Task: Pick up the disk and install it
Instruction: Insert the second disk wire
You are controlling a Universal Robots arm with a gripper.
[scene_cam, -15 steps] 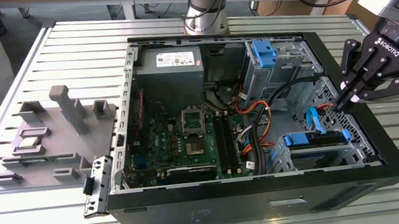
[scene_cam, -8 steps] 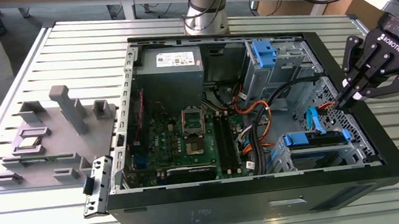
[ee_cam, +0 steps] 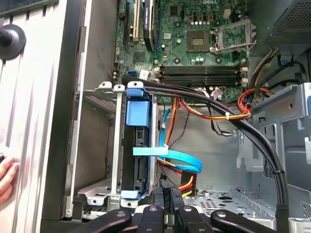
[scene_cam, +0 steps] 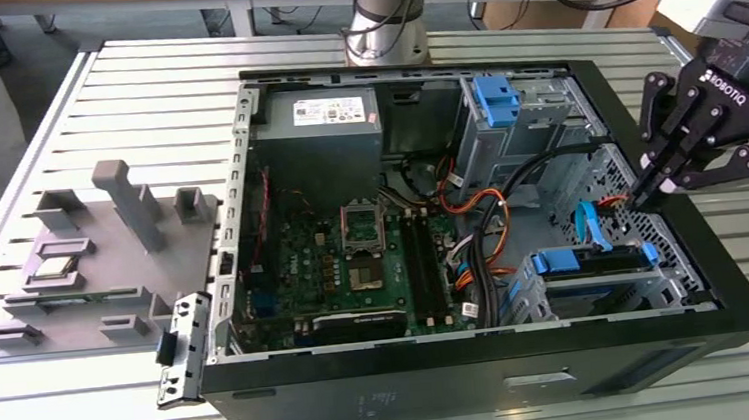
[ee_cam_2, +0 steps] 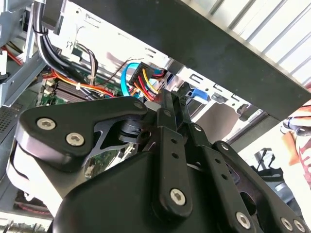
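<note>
The open computer case (scene_cam: 493, 356) lies on its side on the slatted metal table (scene_cam: 136, 68), and the disk (scene_cam: 597, 259) already sits inside it, standing on edge in the metal drive cage (scene_cam: 541, 292) at the corner nearest the exterior view's right; in the first wrist view its blue frame (ee_cam: 137, 114) fills the slot, with a light-blue ribbon cable (ee_cam: 177, 158) and a bundle of red, yellow and orange wires (ee_cam: 182, 182) running to its end. Deeper in the case I can see the green circuit board (scene_cam: 371, 255), a grey power box (scene_cam: 320, 114) in the far corner, and a second cage holding a lone blue bracket (scene_cam: 493, 95). The gripper (scene_cam: 644, 194) hangs just over the case wall beside the disk's cage, fingers drawn together with the wire plug pinched between their tips. In the second wrist view the fingers (ee_cam_2: 171, 121) meet on the coloured connector (ee_cam_2: 146, 80), but the gripper's black body hides most of what lies below. A grey holder block (scene_cam: 97, 257) stands on the table at the exterior view's left. A person's fingertips (ee_cam: 6, 174) show at the edge of the first wrist view.
</note>
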